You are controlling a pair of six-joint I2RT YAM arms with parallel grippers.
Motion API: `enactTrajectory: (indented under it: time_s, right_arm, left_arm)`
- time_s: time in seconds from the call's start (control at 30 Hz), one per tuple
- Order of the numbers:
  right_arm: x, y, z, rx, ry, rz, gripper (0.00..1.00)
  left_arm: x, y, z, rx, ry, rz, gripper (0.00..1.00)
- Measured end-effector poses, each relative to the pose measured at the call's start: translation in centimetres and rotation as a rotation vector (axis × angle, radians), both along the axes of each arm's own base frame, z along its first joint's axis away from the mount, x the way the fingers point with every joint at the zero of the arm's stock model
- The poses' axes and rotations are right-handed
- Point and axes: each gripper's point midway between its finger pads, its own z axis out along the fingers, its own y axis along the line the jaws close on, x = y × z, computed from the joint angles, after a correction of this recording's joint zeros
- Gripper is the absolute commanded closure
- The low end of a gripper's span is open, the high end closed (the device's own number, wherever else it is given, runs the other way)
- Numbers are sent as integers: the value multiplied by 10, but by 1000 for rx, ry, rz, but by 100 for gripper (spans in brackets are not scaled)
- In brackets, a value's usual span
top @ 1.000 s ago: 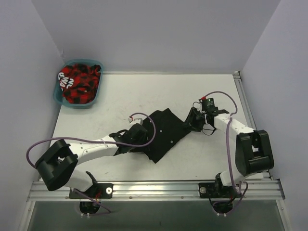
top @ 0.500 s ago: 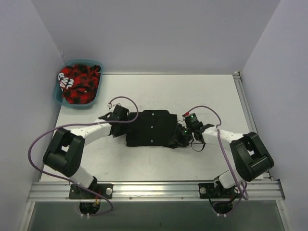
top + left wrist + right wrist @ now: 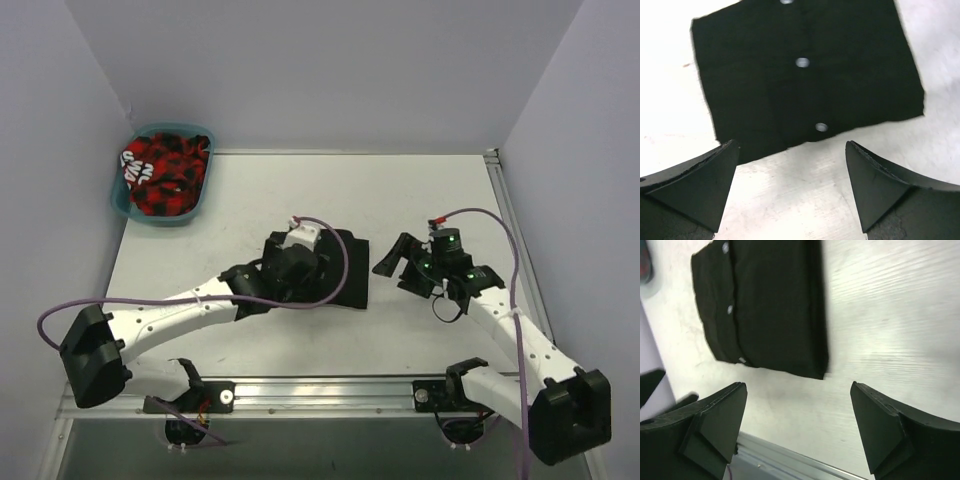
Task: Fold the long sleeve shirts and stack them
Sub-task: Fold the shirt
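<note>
One black long sleeve shirt (image 3: pixel 347 268) lies folded into a compact rectangle on the white table, its row of small pale buttons showing in both wrist views. My left gripper (image 3: pixel 287 274) hovers over the shirt's left part and hides it from above. In the left wrist view the shirt (image 3: pixel 805 75) lies just beyond the left gripper (image 3: pixel 791 146), which is open and empty over bare table. My right gripper (image 3: pixel 396 262) stands open just right of the shirt, apart from it. Its wrist view shows the shirt (image 3: pixel 770 310) ahead of the empty right gripper (image 3: pixel 799 386).
A teal basket (image 3: pixel 124 203) at the back left corner holds red and black patterned cloth (image 3: pixel 165 172). A metal rail (image 3: pixel 320 394) runs along the table's near edge. Walls close in the left, back and right sides.
Both grippers have opened and let go of the shirt. It still lies folded. My left arm has swung right over it; my right arm has drawn back to the right.
</note>
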Motion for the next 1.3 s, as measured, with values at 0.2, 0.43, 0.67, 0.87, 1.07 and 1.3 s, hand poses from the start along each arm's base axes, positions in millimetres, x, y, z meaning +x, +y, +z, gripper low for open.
enactTrajectory:
  time_s: [0.2,0.43,0.67,0.87,1.07,1.3]
  right_arm:
    - [-10,-52,6,-60,-8,-130,0]
    - [-30,-76,-2,-68,37,-222,0]
    - [-34,-93,-3,-50,42,-311,0]
    - [-37,-104,-9,-33,68,-369,0]
    - [-39,-103,-15,-26,95,-350,0]
    - [-33,-95,-26,15,145,-322,0]
  left_arm:
    - [-42,-64,-7,203,-98,-243,3]
    - [-59,-131,-49,478,-182,-418,6]
    - [-54,-145,-88,658,-210,-495,9]
    - [-41,-156,-98,710,-266,-506,20]
    - [-26,-160,-106,704,-290,-472,63]
    - [-25,-147,-119,679,-257,-461,95]
